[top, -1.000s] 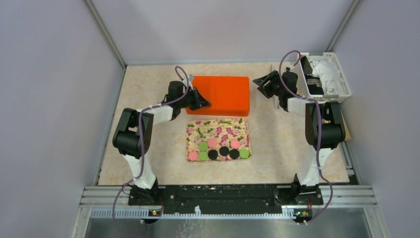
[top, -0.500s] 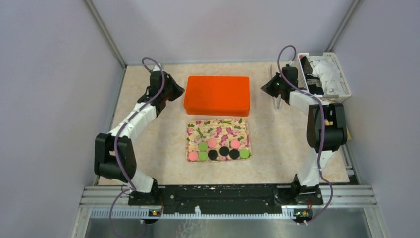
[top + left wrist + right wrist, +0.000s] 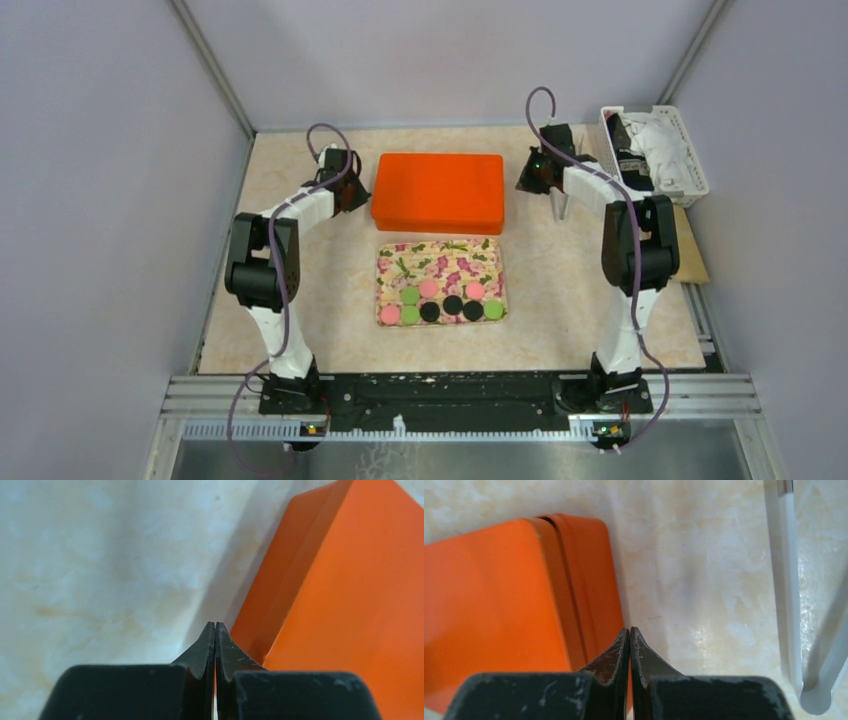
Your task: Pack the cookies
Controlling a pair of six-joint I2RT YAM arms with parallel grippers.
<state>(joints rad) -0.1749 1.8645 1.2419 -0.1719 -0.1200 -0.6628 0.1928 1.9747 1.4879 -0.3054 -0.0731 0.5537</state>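
Several cookies [image 3: 452, 303], small pink, green and black discs, lie in two rows on the near half of the floral tray [image 3: 441, 258]. Behind the tray stands a closed orange box [image 3: 437, 192]. My left gripper [image 3: 360, 198] is shut and empty, low beside the box's left end; the left wrist view shows its tips [image 3: 215, 625] pressed together next to the orange box [image 3: 350, 605]. My right gripper [image 3: 523, 182] is also shut and empty, at the box's right end. In the right wrist view its tips [image 3: 630, 629] sit by the corner of the orange box [image 3: 489, 605].
A white basket [image 3: 690, 150] with white and dark things inside stands at the back right. A pair of white tongs lies close to my right gripper. A brown flat piece [image 3: 693, 258] lies at the right edge.
The right gripper has shut at the box's right end. The left arm swung off the box out to the left, then came back to the box's left end.
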